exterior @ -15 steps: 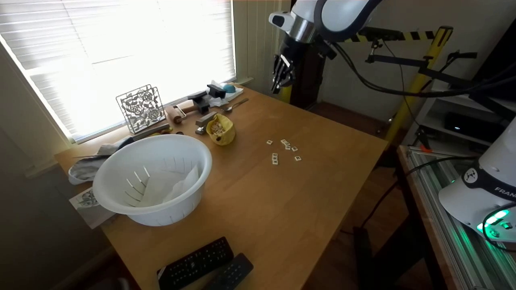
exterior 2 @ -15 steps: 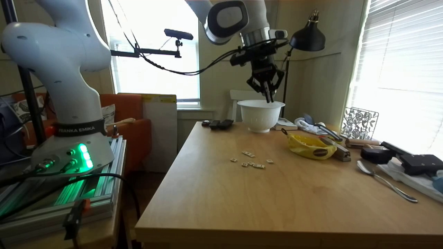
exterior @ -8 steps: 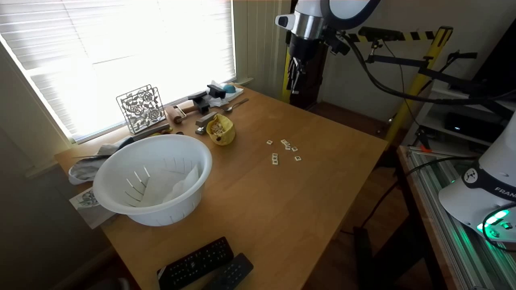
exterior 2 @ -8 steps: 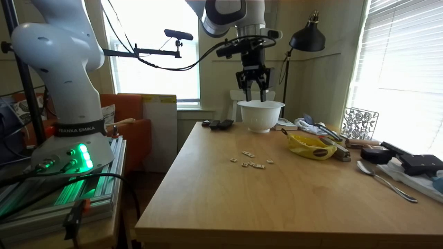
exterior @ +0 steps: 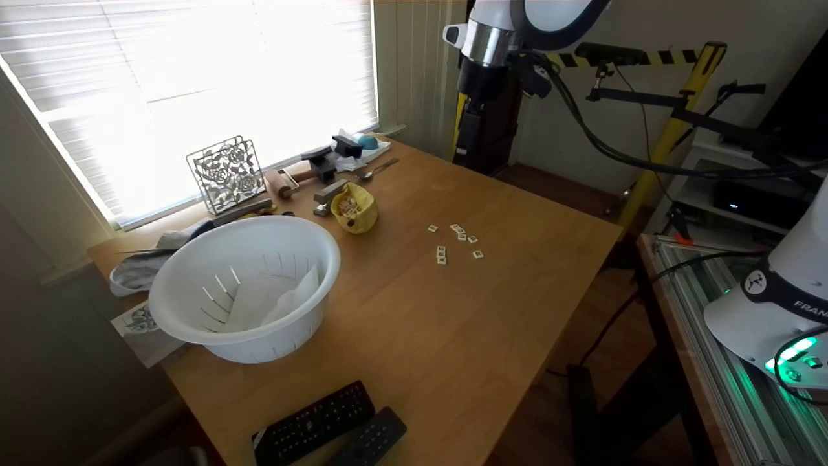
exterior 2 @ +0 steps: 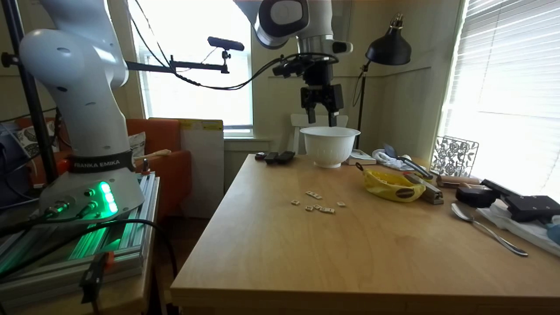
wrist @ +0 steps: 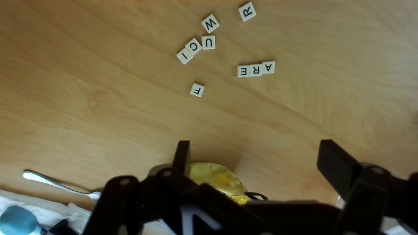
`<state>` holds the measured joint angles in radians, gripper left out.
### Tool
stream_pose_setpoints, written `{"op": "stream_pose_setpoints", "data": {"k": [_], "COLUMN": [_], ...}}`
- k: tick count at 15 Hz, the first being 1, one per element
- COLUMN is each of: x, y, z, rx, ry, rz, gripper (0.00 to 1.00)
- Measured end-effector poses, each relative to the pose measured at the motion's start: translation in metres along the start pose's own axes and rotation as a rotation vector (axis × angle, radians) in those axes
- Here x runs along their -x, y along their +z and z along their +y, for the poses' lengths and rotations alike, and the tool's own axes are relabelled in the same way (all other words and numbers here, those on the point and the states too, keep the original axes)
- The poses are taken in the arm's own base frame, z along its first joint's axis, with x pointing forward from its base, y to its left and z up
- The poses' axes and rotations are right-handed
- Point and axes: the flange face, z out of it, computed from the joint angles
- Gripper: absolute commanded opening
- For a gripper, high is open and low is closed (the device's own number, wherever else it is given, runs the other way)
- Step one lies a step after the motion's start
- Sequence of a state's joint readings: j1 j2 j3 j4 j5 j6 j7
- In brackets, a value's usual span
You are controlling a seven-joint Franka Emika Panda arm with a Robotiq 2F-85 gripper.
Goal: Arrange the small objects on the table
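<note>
The gripper point(exterior 2: 322, 121) hangs in the upper middle of an exterior view, well above the tabletop point(exterior 2: 372, 253), and its fingers point(wrist: 336, 168) point downward. They are wide apart: in the wrist view one of them stands at the lower middle of the frame and the other at the lower right. In an exterior view where the gripper is at the upper right, it looks dark on a dark ground, so the gap is hard to judge from there.

The small letter tiles point(wrist: 208, 42) lie flat on the tabletop, in the upper part of the wrist view, with their letters facing up. A touching row of E, R and A point(wrist: 256, 70) is a little to the right of the middle. To its left there is a bent line of I, C and U point(wrist: 193, 46), which also touch, and just above the U lies the W tile point(wrist: 210, 23). The lone R tile point(wrist: 247, 11) is higher, near the upper edge, and the F tile point(wrist: 197, 89) lies apart, lower than all the others.

In both exterior views the yellow pouch point(exterior: 363, 223) is near the tiles; small pale pieces point(exterior: 349, 207) are inside it. In an exterior view the white bowl point(exterior: 265, 349) stands at the left, and two black remote controls point(exterior: 317, 421) are at the lower edge.
</note>
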<state>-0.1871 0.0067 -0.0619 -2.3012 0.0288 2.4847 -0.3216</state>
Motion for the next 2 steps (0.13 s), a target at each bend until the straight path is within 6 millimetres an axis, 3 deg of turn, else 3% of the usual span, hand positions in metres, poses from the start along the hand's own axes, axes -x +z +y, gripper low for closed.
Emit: {"op": "stream_pose_setpoints", "data": {"k": [2], "x": [-0.0009], "y": [0.0014], "z": [-0.0016], "rx": [-0.004], "ry": [0.007], "rz": [0.004], "gripper": [1.00]}}
